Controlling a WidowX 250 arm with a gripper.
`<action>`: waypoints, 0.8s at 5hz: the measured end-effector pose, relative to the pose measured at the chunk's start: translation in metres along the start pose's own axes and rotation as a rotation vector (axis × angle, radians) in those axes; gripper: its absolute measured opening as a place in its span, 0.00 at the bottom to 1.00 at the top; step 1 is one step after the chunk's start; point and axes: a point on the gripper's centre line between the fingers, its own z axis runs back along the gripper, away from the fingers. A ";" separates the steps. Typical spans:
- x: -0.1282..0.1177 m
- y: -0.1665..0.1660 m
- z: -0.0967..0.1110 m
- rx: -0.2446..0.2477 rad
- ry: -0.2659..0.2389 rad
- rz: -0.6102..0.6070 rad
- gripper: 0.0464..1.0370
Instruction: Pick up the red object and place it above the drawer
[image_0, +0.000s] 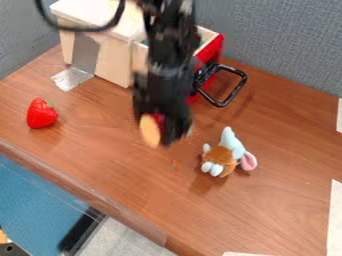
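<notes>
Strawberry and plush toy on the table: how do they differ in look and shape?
The strawberry is red with a bit of green at its top; the plush toy is brown and pale blue with a pink patch.
The strawberry is one compact, tapering form, whereas the plush toy has several parts sticking out.
Both lie on the wooden table.

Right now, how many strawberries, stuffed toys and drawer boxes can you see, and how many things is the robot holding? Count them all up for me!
Strawberry: 1
Stuffed toy: 1
Drawer box: 1
Red and tan thing in the gripper: 1
Total: 4
</notes>
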 end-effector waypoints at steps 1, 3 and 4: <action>0.044 0.021 0.034 0.039 -0.082 0.135 0.75; 0.105 0.080 0.045 0.075 -0.121 0.297 0.75; 0.114 0.123 0.056 0.097 -0.149 0.393 0.75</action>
